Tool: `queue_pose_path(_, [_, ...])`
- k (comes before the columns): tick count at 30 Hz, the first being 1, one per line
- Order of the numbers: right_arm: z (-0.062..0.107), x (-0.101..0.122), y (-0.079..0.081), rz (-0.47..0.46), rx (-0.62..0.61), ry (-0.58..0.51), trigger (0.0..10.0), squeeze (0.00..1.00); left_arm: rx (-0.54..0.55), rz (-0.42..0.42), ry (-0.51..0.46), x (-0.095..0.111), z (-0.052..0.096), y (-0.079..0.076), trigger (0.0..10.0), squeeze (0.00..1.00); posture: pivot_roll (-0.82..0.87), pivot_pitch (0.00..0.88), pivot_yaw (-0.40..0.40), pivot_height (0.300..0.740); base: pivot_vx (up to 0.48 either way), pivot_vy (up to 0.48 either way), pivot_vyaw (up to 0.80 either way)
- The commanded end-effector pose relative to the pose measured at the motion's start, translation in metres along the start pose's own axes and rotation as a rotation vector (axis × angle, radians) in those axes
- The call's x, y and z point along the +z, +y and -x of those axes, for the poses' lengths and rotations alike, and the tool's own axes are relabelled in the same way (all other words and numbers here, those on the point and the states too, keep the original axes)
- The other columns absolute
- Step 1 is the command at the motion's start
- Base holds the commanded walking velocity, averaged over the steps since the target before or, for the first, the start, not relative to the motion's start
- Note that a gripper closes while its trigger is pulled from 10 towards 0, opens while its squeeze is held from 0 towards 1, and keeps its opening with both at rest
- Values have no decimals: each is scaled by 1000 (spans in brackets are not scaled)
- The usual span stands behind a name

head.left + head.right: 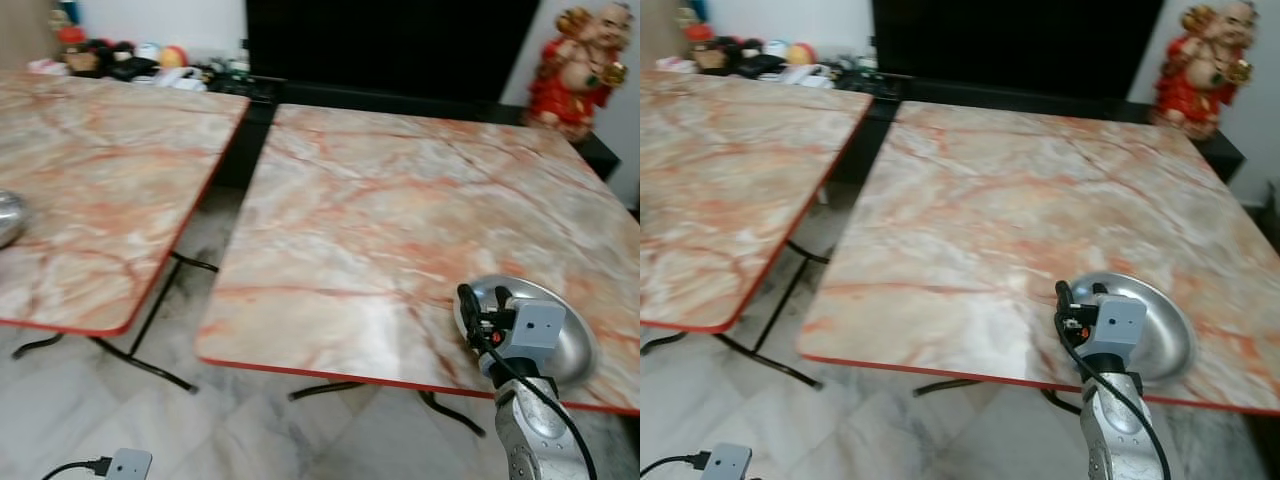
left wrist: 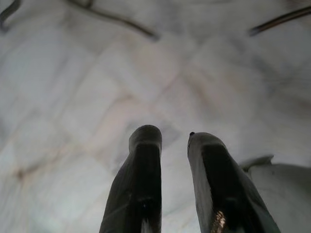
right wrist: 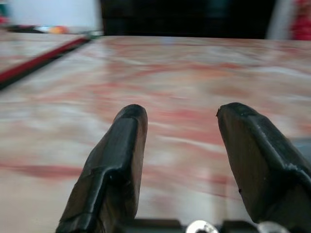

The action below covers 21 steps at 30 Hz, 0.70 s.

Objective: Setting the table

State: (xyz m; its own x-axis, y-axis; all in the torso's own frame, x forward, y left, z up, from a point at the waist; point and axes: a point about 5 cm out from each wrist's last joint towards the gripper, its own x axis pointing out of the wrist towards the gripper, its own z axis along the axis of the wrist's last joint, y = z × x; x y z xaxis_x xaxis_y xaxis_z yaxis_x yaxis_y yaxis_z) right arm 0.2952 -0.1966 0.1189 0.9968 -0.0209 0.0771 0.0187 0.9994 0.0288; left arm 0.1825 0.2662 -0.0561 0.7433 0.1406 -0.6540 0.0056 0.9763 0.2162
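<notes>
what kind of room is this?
Probably a home dining area: two marble-patterned folding tables side by side on a pale tiled floor, a steel plate at the near edge by the right gripper, and a red figurine behind.

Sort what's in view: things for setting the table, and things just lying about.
For the job:
metal plate
marble table
right tool, open beside the plate

Lying about:
red figurine
second table
clutter on far shelf

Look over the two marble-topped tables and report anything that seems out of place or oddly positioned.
The metal plate sits right by the near red edge of the right table, beside the right gripper, far from a centred setting. Another metal dish shows on the left table. Nothing spilled or damaged.
</notes>
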Motion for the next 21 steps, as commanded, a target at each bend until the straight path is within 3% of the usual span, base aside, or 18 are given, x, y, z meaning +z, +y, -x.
queue_pose_path(1, [-2, -1, 6, -30, 13, -3, 10000, 0, 5, -8, 48, -12, 5, 5, 10000, 0, 86, 72, -36, 740, 0, 480, 0])
queue_pose_path(21, [-8, 0, 17, -68, 26, -17, 10000, 0, 10, 10, 44, -12, 5, 3, 10000, 0, 97, 101, -50, 740, 0, 480, 0])
